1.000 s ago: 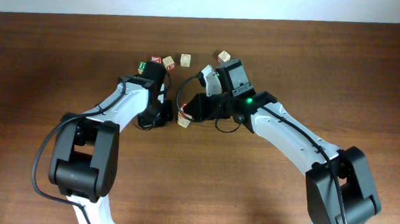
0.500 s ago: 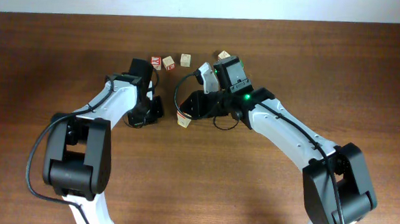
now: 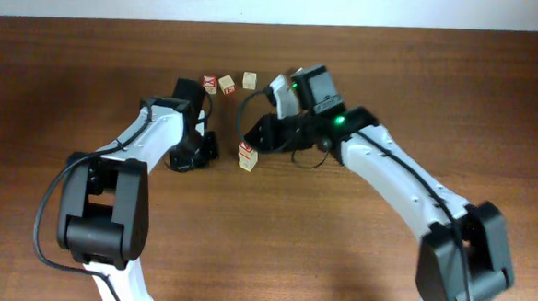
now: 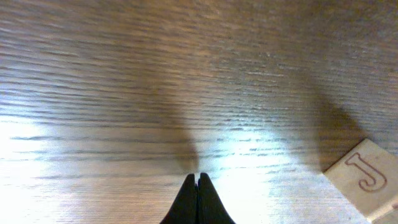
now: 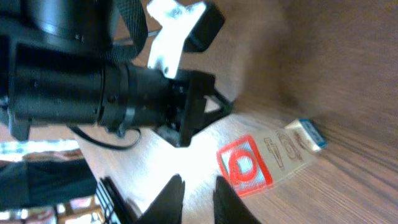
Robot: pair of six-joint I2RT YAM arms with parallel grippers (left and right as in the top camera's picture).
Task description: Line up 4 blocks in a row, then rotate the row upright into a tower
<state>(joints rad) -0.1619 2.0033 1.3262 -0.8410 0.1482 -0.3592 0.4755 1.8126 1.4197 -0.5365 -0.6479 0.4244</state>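
A wooden block (image 3: 247, 155) with a red-framed red letter on its upper face (image 5: 245, 165) stands on a stack of blocks between the two arms. My right gripper (image 5: 198, 180) hovers just beside it, jaws slightly apart with nothing between them; in the overhead view that gripper (image 3: 252, 139) is right above the block. My left gripper (image 4: 198, 176) is shut and empty over bare wood, left of the block (image 3: 198, 156). A pale block with a J (image 4: 367, 177) lies at the left wrist view's right edge. Three more blocks (image 3: 210, 83) (image 3: 226, 87) (image 3: 250, 79) sit in a row behind.
The left arm's dark wrist (image 5: 93, 87) fills the upper left of the right wrist view, close to the red-lettered block. The wooden table's far edge (image 3: 276, 24) runs along the top.
My right gripper has gone from shut to slightly open and drawn back from the red-lettered block, whose red face now shows on top. The left arm shifted left, then stayed still.
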